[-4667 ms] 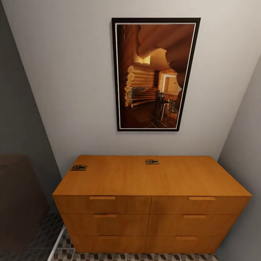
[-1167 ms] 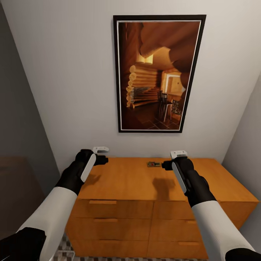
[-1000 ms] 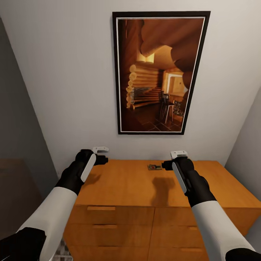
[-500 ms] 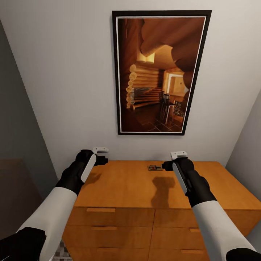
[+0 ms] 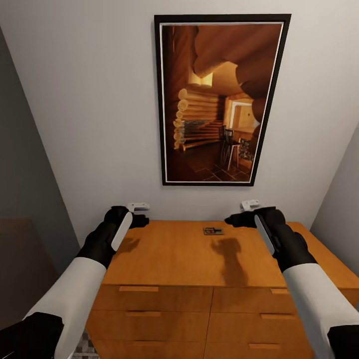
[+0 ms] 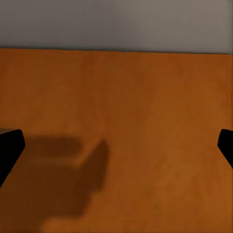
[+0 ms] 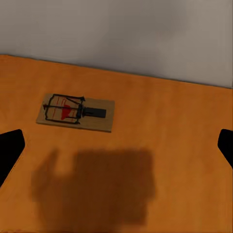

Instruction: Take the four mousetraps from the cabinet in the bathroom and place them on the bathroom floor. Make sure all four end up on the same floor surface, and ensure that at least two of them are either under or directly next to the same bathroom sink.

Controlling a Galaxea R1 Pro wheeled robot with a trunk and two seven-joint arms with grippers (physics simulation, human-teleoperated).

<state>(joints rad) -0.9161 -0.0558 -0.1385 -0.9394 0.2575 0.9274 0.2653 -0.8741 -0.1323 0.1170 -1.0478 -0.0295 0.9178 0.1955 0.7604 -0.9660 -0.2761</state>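
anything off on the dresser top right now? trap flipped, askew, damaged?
Nothing stands out. One mousetrap lies flat and right side up near the back edge of the cabinet, wire and red spot intact, lined up with the edge. Right gripper and left gripper hover open, touching nothing.

The cabinet (image 5: 199, 259) is cut off at 6 o'clock, its bottom drawers partly out of frame. The trap (image 5: 213, 231) at 12 o'clock on its top is too small for detail there. Both wrist views crop the fingertips (image 7: 10, 148) at their edges.
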